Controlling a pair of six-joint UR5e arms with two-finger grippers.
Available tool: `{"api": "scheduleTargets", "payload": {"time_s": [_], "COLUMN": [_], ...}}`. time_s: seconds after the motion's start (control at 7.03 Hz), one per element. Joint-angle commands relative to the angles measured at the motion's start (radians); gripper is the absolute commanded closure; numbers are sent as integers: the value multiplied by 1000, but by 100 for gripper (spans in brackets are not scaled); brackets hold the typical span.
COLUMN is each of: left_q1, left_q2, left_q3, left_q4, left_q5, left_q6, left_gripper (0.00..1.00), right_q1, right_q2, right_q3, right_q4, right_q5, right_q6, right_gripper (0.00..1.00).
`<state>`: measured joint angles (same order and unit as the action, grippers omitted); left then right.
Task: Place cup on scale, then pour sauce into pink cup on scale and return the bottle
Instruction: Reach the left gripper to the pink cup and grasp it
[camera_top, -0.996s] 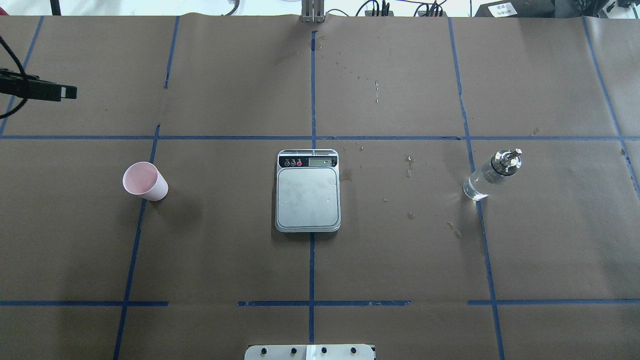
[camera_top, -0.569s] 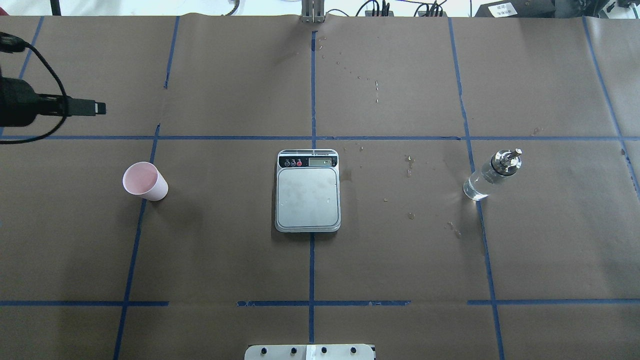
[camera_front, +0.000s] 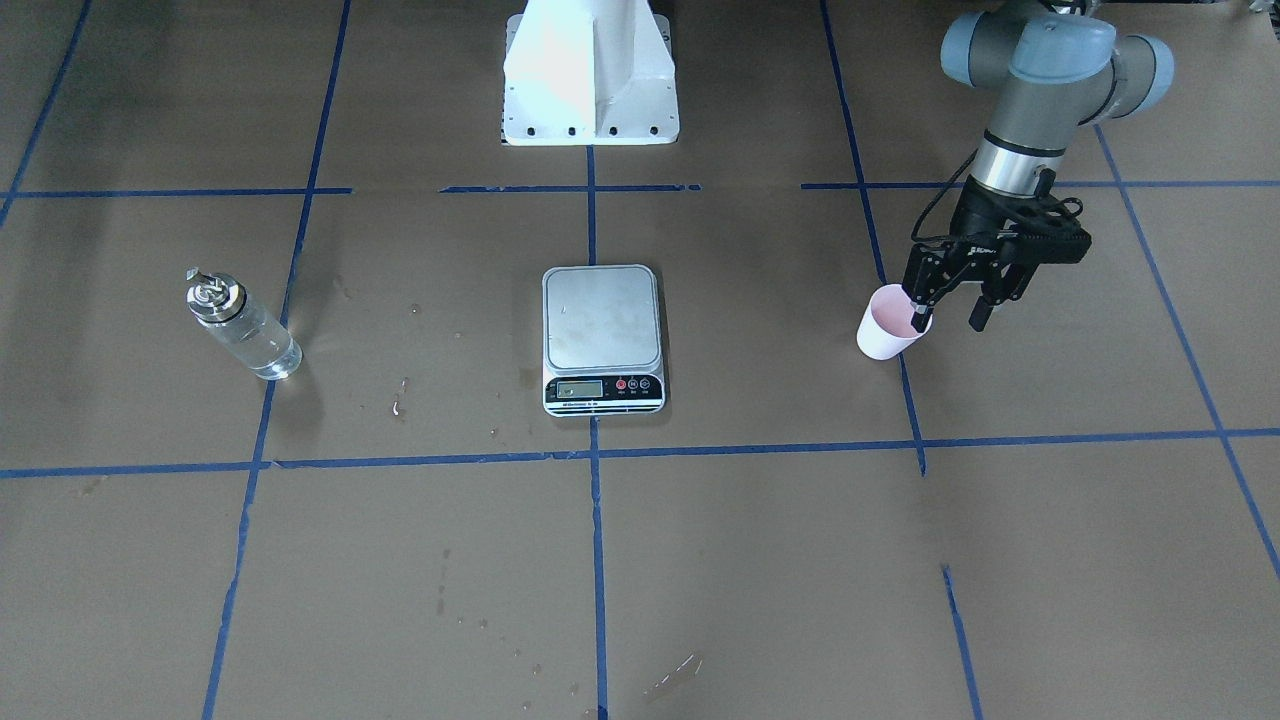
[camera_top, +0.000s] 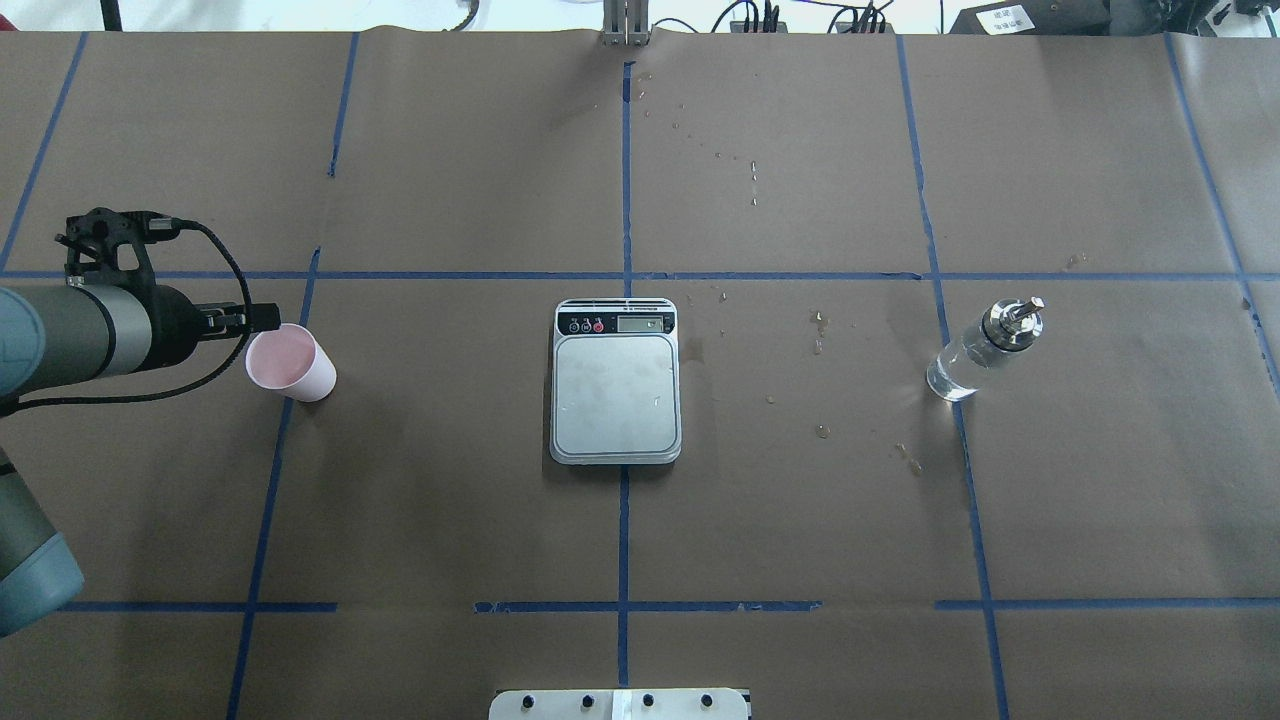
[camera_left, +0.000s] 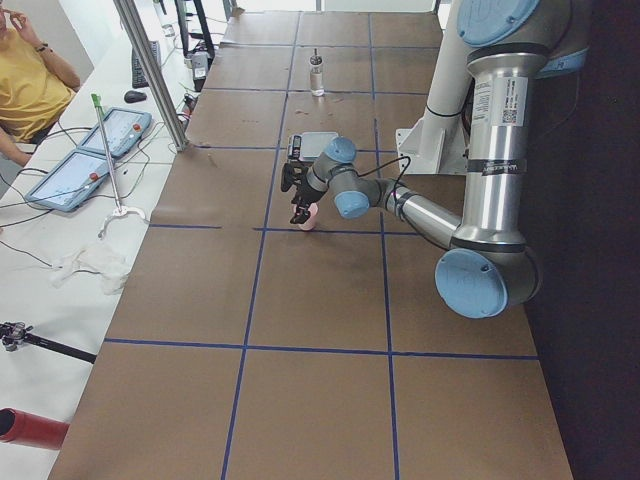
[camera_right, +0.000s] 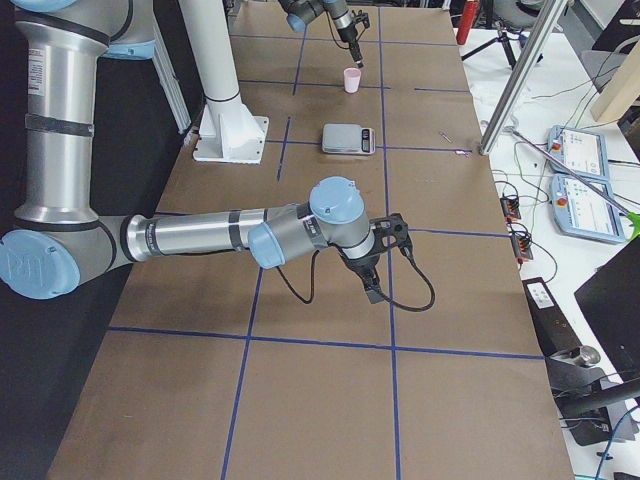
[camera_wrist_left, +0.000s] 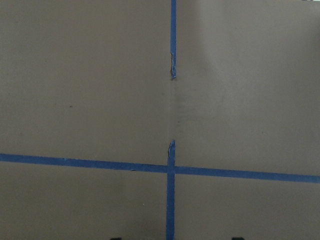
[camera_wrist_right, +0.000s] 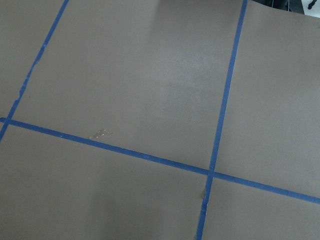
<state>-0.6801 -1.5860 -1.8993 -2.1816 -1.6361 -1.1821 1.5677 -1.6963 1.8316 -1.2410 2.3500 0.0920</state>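
The pink cup (camera_top: 290, 362) stands upright on the brown paper, left of the scale (camera_top: 615, 385); it also shows in the front view (camera_front: 890, 335). My left gripper (camera_front: 948, 312) is open and empty, just beside the cup on the side away from the scale. One of its fingertips (camera_front: 915, 312) sits over the cup's rim; I cannot tell if it touches. The steel platform of the scale (camera_front: 602, 335) is bare. The glass bottle (camera_top: 985, 350) with clear liquid stands upright far right of the scale. My right gripper (camera_right: 375, 285) shows only in the right side view; it is empty, but I cannot tell whether it is open.
Blue tape lines cross the paper. Small wet spots (camera_top: 820, 330) lie between the scale and the bottle. The robot's white base (camera_front: 590, 75) stands in front of the scale. A metal post (camera_left: 150, 70) and tablets (camera_left: 95, 150) are at the operators' edge.
My left arm has come in from the far left edge and moved nearer and rightward to the cup. Cup, scale and bottle have not moved.
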Motion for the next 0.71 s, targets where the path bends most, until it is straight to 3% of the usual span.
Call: {"api": "scheduleTargets", "payload": {"time_s": [0.0, 0.28, 0.43, 0.57], "left_q1": [36, 39, 39, 39], "left_q2": [18, 24, 24, 24], "left_q3": [2, 2, 0, -10], "left_q4": [9, 11, 11, 11], "left_q5": [2, 2, 2, 1], "left_q6": [-1, 2, 4, 7], "left_gripper": [26, 90, 100, 100], "right_q1": [0, 0, 0, 0], "right_q2": [-2, -2, -2, -2], "right_q3": [0, 0, 0, 0], "right_q4": [0, 0, 0, 0], "right_q5": [0, 2, 2, 2], "right_q6": [0, 0, 0, 0], "right_gripper": [0, 0, 0, 0]}}
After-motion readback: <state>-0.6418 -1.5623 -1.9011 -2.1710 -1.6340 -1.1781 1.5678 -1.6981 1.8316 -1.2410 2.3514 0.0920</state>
